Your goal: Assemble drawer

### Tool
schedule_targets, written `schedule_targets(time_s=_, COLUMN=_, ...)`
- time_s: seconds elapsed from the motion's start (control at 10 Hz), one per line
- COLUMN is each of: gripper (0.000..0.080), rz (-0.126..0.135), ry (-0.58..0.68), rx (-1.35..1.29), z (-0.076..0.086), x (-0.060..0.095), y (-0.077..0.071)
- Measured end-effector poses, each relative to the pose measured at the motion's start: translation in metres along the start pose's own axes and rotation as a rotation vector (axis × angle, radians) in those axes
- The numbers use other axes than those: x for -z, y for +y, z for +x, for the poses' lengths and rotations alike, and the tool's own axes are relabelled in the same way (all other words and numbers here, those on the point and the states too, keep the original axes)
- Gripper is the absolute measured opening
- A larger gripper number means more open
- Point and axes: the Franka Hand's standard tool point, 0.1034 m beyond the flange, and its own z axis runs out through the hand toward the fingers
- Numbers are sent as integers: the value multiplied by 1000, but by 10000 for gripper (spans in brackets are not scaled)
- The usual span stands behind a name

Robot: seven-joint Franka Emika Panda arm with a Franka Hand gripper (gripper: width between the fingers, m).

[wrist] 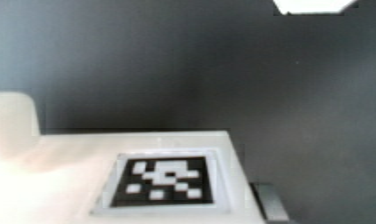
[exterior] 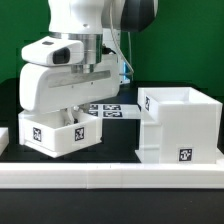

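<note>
My claw [exterior: 82, 104] is down on the small tray [exterior: 55, 132], which sits well off from the big box [exterior: 182, 125], on the side of the big box toward the exterior view's left. I am low over the tray because I think I have to take it by its wall to carry it. I cannot tell if my fingers are wide or pinched on the wall, because my own hand hides them. I also cannot tell if the tray rests on the black table [exterior: 120, 142] or is a little bit up. My wrist camera is very close to the tray's white side [wrist: 78, 160] and sees a square tag [wrist: 164, 180] on it. The big box stands alone with nothing in it that I can see. I think the tray belongs inside it, so that job is not done yet. The marker board [exterior: 112, 110] lies flat, between the tray and the big box but farther back. A long low wall [exterior: 110, 178] runs in front of the big box.
</note>
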Motion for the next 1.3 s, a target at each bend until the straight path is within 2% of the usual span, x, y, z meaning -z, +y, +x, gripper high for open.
schedule_targets(time_s=0.5, gripper=41, rz=-5, ry=-15, rx=346, z=-5, x=-1, y=3)
schedule_targets(time_s=0.8, gripper=41, rz=-14, ry=-48, rx=614, z=3, x=-1, y=-3)
schedule_targets(time_s=1.0, gripper=41, rz=-4, ry=-65, rx=751, z=4, x=-2, y=-7)
schedule_targets(time_s=1.3, gripper=42, rz=-1, ry=-67, rx=770, z=3, x=-4, y=-6)
